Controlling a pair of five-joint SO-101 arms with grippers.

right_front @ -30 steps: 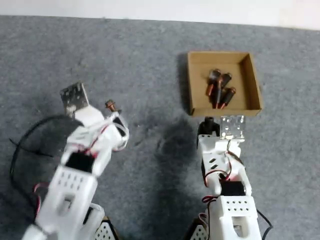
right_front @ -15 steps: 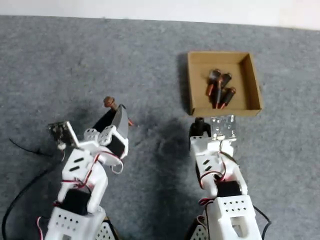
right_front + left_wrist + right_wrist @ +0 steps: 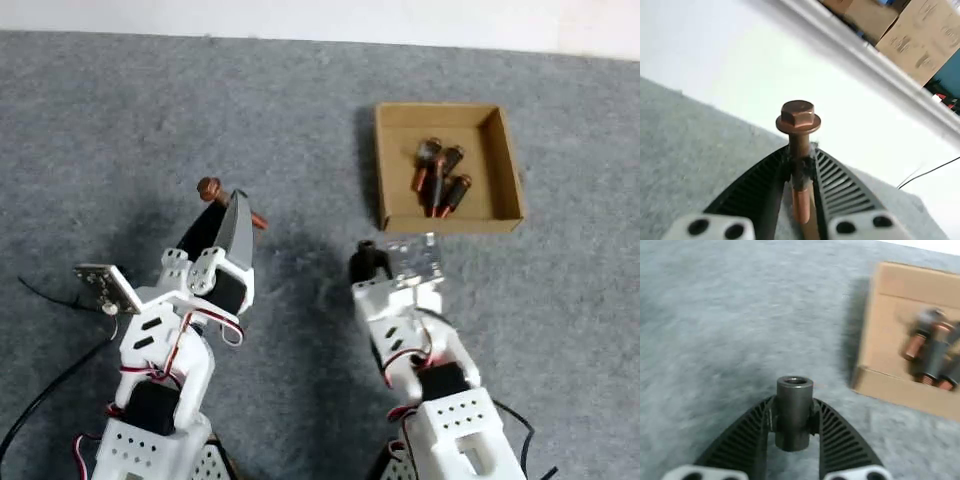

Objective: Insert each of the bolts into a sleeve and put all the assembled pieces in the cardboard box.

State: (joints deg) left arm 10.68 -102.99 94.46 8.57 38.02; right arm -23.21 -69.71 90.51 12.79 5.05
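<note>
My left gripper [image 3: 232,212] [image 3: 801,170] is shut on a copper bolt [image 3: 222,198] [image 3: 799,131], whose hex head sticks out past the fingertips, lifted above the grey carpet at the left. At centre right my right gripper [image 3: 368,264] [image 3: 793,415] is shut on a dark sleeve [image 3: 366,256] [image 3: 794,410], held upright with its open bore facing up, just short of the near wall of the cardboard box [image 3: 388,170] [image 3: 890,315]. Inside the box lie four assembled pieces [image 3: 438,178] [image 3: 930,355].
Grey carpet [image 3: 290,120] covers the table, with a white wall along the far edge. Black cables [image 3: 50,380] trail near the left arm's base. Open carpet lies between the two grippers.
The left arm lifted the bolt almost straight up. The right arm drew back from the box and shifted left with the sleeve.
</note>
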